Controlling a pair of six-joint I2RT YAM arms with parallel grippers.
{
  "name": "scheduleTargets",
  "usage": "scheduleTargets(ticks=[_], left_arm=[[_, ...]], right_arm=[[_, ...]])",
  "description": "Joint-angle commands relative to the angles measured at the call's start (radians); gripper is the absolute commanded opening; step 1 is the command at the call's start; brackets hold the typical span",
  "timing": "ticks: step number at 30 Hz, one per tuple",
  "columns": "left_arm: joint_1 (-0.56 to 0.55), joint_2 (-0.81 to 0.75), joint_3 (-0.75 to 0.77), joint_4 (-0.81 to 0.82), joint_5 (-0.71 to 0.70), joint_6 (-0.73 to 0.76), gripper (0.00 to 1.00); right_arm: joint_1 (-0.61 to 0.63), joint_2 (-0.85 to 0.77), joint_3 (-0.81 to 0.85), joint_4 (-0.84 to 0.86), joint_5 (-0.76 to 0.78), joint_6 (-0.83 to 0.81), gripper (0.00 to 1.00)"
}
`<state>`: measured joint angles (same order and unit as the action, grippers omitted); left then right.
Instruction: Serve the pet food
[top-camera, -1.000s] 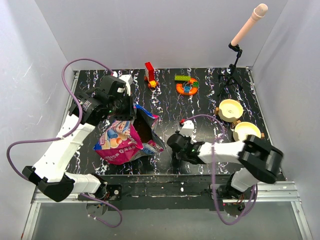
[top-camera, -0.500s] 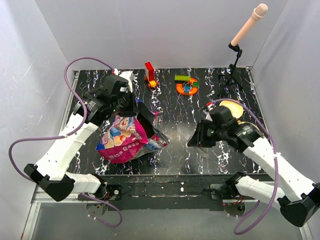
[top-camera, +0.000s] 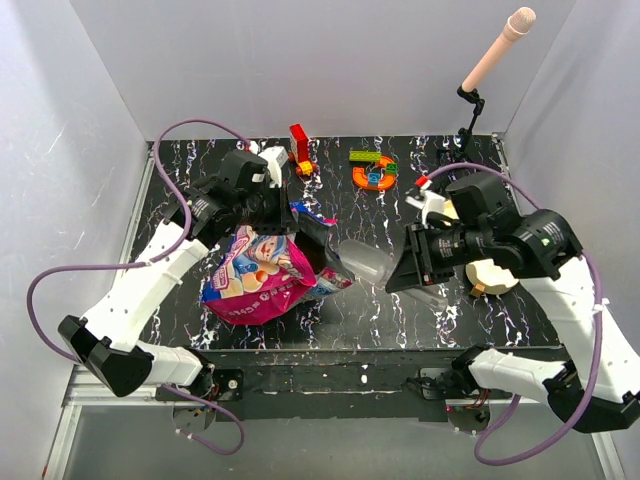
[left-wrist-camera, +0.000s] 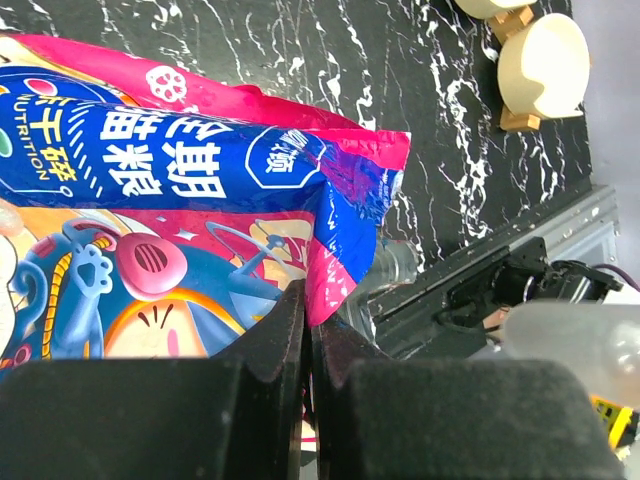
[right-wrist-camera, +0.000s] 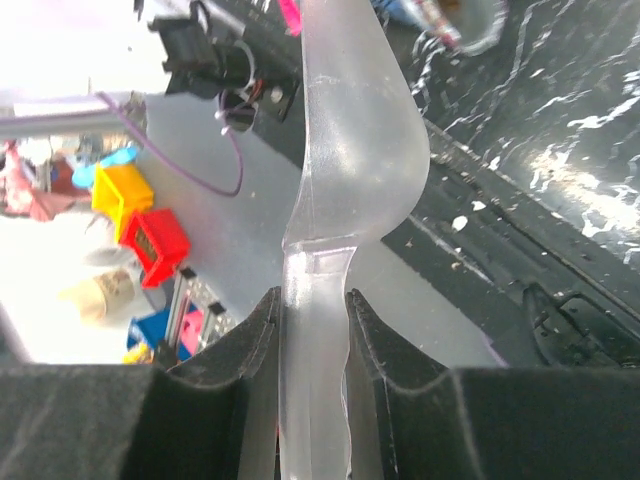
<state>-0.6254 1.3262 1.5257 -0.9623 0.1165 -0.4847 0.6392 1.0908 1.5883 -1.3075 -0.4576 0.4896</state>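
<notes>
A glossy pink, white and blue printed bag (top-camera: 255, 275) (left-wrist-camera: 150, 200) lies on the black marbled table (top-camera: 380, 310), its mouth raised toward the right. My left gripper (top-camera: 287, 217) (left-wrist-camera: 308, 300) is shut on the bag's upper edge. The pet food is hidden inside the bag. My right gripper (top-camera: 407, 270) (right-wrist-camera: 315, 300) is shut on the handle of a clear plastic scoop (top-camera: 365, 262) (right-wrist-camera: 350, 130). The scoop's cup hangs just right of the bag's mouth, above the table.
Two cream bowls on wooden stands (top-camera: 497, 275) (left-wrist-camera: 545, 65) sit at the right, the far bowl (top-camera: 455, 208) partly behind my right arm. Colourful toy blocks (top-camera: 373, 170) and a red toy (top-camera: 300, 148) lie at the back. A microphone stand (top-camera: 470, 130) occupies the back right corner.
My right arm has risen from low near the front edge and lifted the scoop to the bag's mouth. My left arm has shifted the bag's edge rightward.
</notes>
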Motion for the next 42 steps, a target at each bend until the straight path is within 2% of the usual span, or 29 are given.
scheduleTargets(ticks=[1, 5, 10, 13, 17, 20, 23, 25, 27, 30, 34, 38, 42], left_arm=[[0.003, -0.005, 0.033, 0.139, 0.169, -0.002, 0.00], [0.006, -0.013, 0.056, 0.126, 0.180, 0.005, 0.00], [0.003, 0.001, 0.090, 0.096, 0.236, -0.018, 0.00], [0.003, -0.022, 0.053, 0.150, 0.249, -0.098, 0.00], [0.004, -0.080, -0.063, 0.302, 0.203, -0.266, 0.00], [0.004, -0.100, -0.142, 0.421, 0.198, -0.369, 0.00], [0.003, -0.099, -0.150, 0.395, 0.164, -0.385, 0.00], [0.004, -0.111, -0.150, 0.356, 0.131, -0.368, 0.00], [0.004, -0.128, -0.159, 0.346, 0.114, -0.353, 0.00], [0.003, -0.130, -0.159, 0.335, 0.120, -0.345, 0.00], [0.003, -0.076, -0.141, 0.294, 0.159, -0.359, 0.00], [0.003, -0.022, -0.105, 0.274, 0.180, -0.353, 0.00], [0.003, 0.001, -0.128, 0.297, 0.146, -0.390, 0.00]], right_arm=[[0.056, 0.086, 0.038, 0.042, -0.131, -0.003, 0.01], [0.094, 0.223, 0.062, 0.118, -0.159, 0.003, 0.01], [0.096, 0.432, 0.162, 0.208, -0.092, 0.065, 0.01], [0.094, 0.594, 0.251, 0.197, -0.050, 0.089, 0.01], [0.094, 0.704, 0.369, 0.116, 0.028, 0.064, 0.01], [0.096, 0.702, 0.262, 0.210, -0.079, 0.046, 0.01], [0.094, 0.696, 0.175, 0.298, -0.145, 0.058, 0.01], [0.094, 0.672, 0.070, 0.397, -0.130, 0.079, 0.01], [0.103, 0.684, 0.055, 0.368, -0.022, 0.051, 0.01], [0.132, 0.698, 0.090, 0.176, 0.300, -0.052, 0.01], [0.137, 0.690, 0.039, 0.061, 0.428, -0.080, 0.01], [0.169, 0.719, -0.048, 0.164, 0.355, -0.080, 0.01], [0.203, 0.993, 0.163, 0.347, 0.084, -0.083, 0.01]])
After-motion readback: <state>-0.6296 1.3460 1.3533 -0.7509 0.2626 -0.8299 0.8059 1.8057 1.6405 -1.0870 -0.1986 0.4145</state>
